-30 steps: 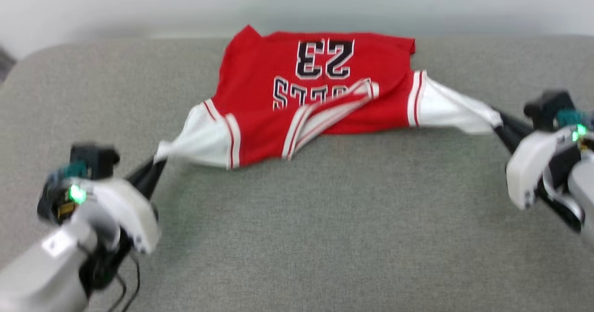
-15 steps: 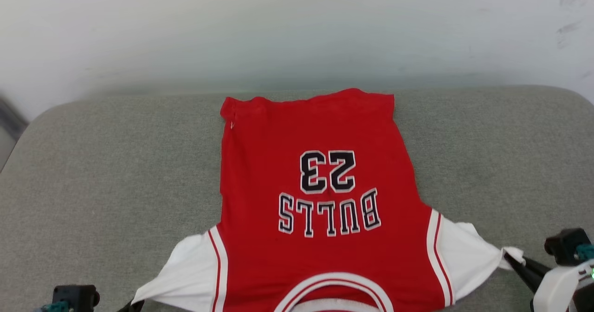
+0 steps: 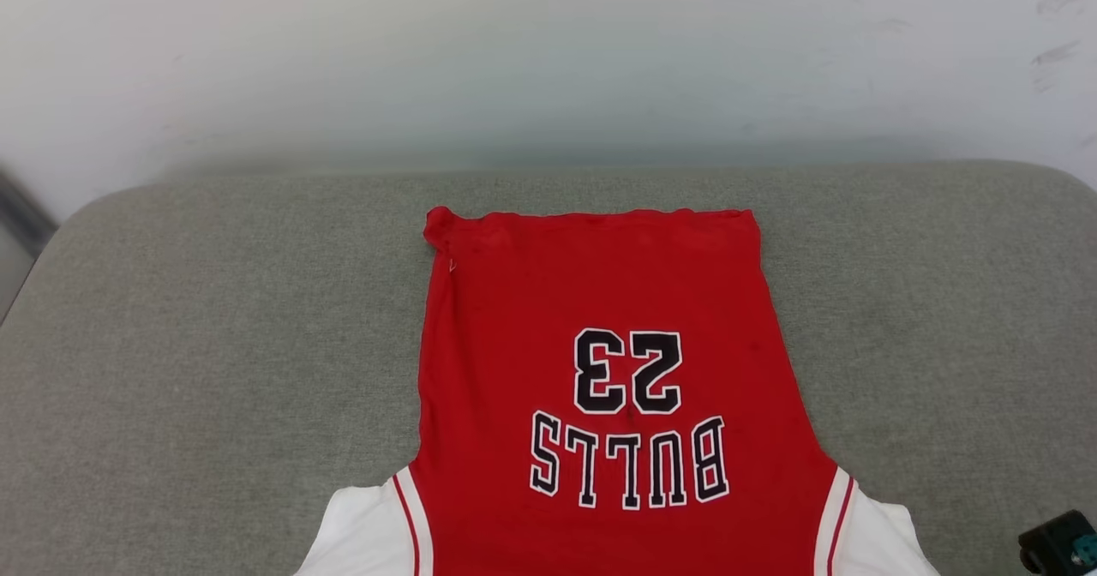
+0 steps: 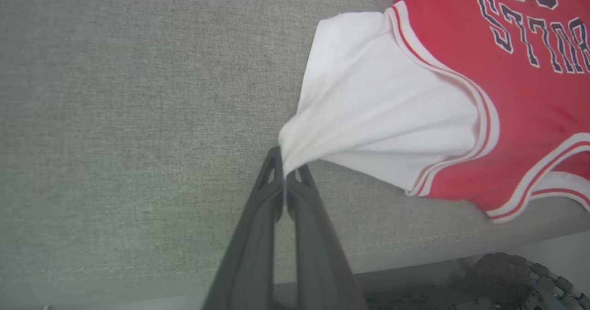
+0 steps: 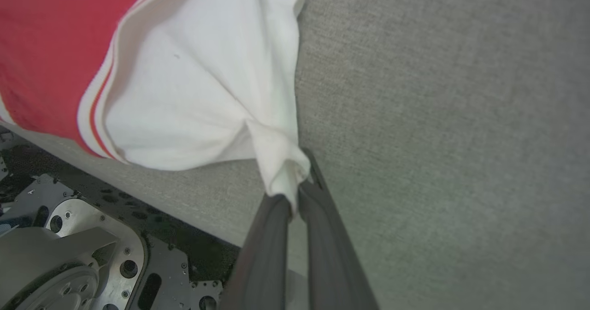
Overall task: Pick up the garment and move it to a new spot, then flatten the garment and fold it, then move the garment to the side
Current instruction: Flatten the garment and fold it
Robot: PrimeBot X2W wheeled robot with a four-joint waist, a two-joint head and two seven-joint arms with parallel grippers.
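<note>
we see the garment (image 3: pixel 600 302) lying spread on the grey fabric-covered worktop (image 3: pixel 214 345), printed face up. its red hem (image 3: pixel 591 214) is toward the white wall (image 3: pixel 548 62) and its shoulders are toward us, so the black "bulls 23" lettering (image 3: pixel 630 422) reads upside down from the head view. our left jaws are pinched shut on the bunched tip of the white left sleeve (image 4: pixel 378 98), the two dark fingers (image 4: pixel 258 236) pressed together with cloth between their tips. our right jaws are likewise clamped on the gathered corner of the white right sleeve (image 5: pixel 193 93), a small fold of cloth draped over the fingers (image 5: pixel 269 254). both sleeves are drawn out sideways, away from the red body. the striped neck trim (image 4: pixel 539 185) lies close to the worktop's near edge, with part of our base (image 5: pixel 69 264) below it.
</note>
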